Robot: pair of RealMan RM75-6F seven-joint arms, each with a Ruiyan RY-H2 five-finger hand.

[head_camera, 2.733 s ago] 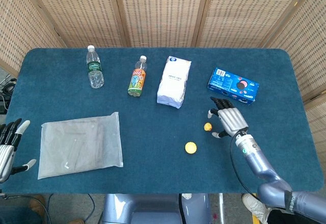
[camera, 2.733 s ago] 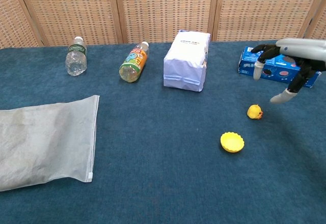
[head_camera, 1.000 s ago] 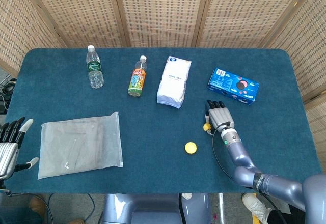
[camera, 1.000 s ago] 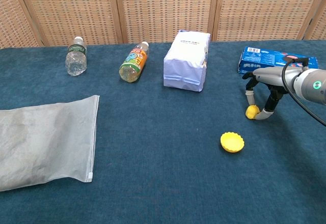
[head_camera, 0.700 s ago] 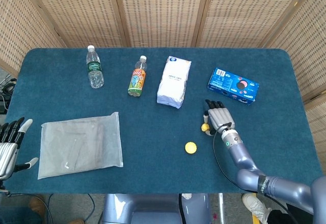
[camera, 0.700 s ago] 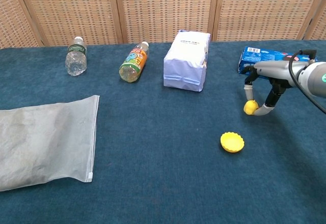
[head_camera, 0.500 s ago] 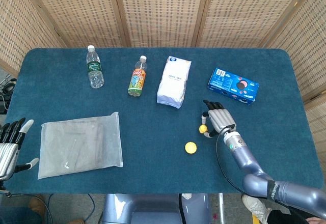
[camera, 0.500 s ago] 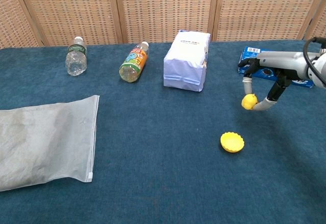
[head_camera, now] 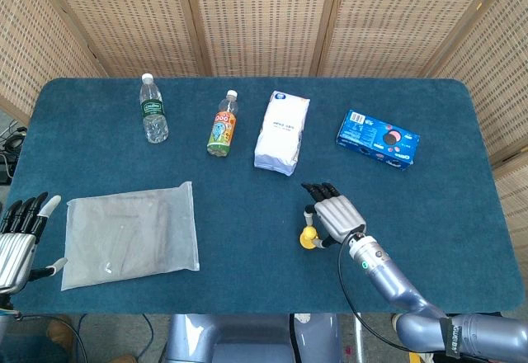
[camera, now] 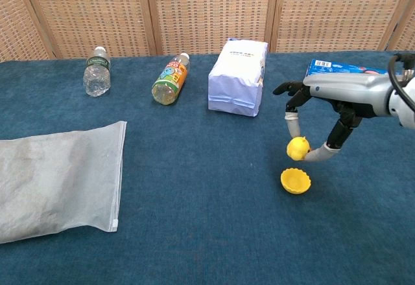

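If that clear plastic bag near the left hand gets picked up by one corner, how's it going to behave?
The plastic bag lies flat and wrinkled on the table, so it would probably droop limply. It looks thin and holds something flat, so likely fairly light. Its smooth film may slip between the left hand's fingers.

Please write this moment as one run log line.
right hand: pinches duck above cup | left hand: open, beside bag

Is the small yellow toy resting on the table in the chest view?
No, the right hand pinches the small yellow toy in its fingers, lifted clear above the yellow cup.
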